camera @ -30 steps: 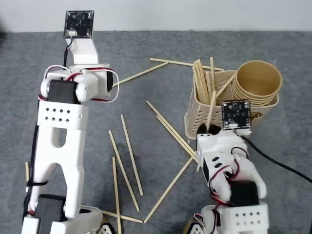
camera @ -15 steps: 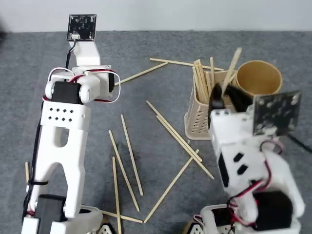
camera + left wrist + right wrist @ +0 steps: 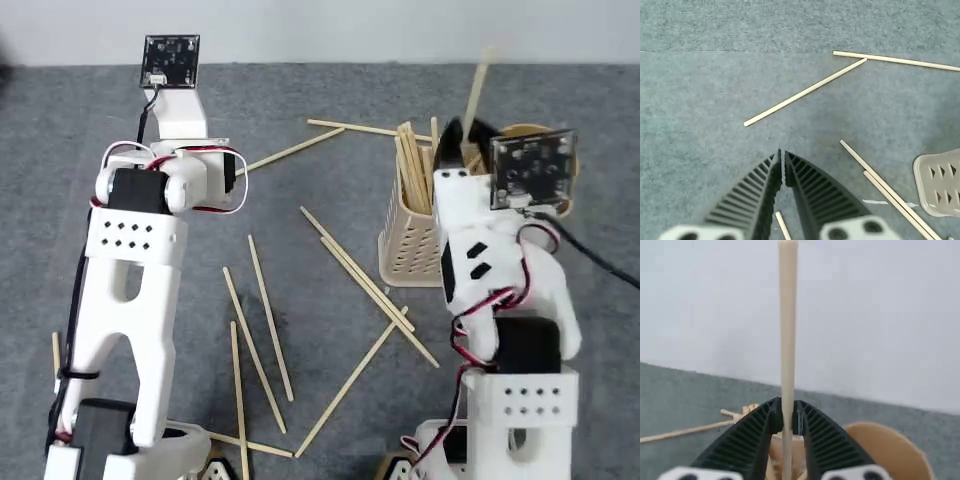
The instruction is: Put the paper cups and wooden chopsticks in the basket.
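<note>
A beige slotted basket (image 3: 408, 245) stands at the right with several wooden chopsticks (image 3: 412, 165) upright in it. Stacked paper cups (image 3: 566, 205) sit in its far end, partly hidden behind my right arm; the cup rim (image 3: 885, 447) appears to the right of the fingers. My right gripper (image 3: 463, 138) hangs over the basket, shut on one chopstick (image 3: 478, 85) that points up (image 3: 787, 330) from between the fingers (image 3: 765, 425). My left gripper (image 3: 781, 156) is shut and empty above the grey mat, close to a loose chopstick (image 3: 805, 91).
Several chopsticks lie loose on the grey mat: a pair (image 3: 365, 275) beside the basket, others (image 3: 262, 320) in the middle and front, two (image 3: 368, 128) at the back. One basket corner (image 3: 940, 185) shows beside the left gripper. A pale wall borders the mat's far side.
The right arm has risen from in front of the basket and swung up over it, carrying the chopstick from low and slanted to upright. The left arm has barely shifted.
</note>
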Motion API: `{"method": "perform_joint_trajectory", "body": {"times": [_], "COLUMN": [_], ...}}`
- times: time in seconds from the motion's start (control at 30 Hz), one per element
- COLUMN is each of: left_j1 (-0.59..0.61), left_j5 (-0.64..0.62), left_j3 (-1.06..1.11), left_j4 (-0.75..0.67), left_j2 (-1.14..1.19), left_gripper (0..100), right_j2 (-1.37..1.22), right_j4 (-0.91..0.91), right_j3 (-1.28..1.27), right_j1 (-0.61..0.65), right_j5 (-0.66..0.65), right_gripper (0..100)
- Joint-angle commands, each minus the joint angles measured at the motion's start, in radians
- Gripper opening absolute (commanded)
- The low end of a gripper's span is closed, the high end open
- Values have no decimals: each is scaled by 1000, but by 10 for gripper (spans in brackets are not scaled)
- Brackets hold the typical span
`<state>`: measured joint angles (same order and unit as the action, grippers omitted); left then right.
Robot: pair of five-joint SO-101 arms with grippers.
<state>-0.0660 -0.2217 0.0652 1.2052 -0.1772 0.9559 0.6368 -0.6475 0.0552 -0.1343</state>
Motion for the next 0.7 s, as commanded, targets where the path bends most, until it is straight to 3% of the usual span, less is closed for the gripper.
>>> {"method": "perform_joint_trajectory", "body": {"times": [0.0,0.1,0.3,0.47,0.57,0.67], "left_j1": [6,6,6,6,8,8], "left_j5": [-8,-8,-8,-8,-8,-8], "left_j3": [-7,-7,-7,-7,-7,-7], "left_j4": [-28,-28,-28,-28,-28,-28], "left_j2": [-44,-44,-44,-43,-43,-43], "left_gripper": [13,13,13,13,13,13], "right_j2": [10,10,-1,8,1,10], "right_j4": [21,150,595,966,1127,1155], "right_j3": [-3,81,394,480,479,414], "right_j1": [-10,-12,-12,-18,-97,-196], "right_j5": [17,37,8,-60,-110,-167], "right_gripper": [82,158,111,112,110,107]}}
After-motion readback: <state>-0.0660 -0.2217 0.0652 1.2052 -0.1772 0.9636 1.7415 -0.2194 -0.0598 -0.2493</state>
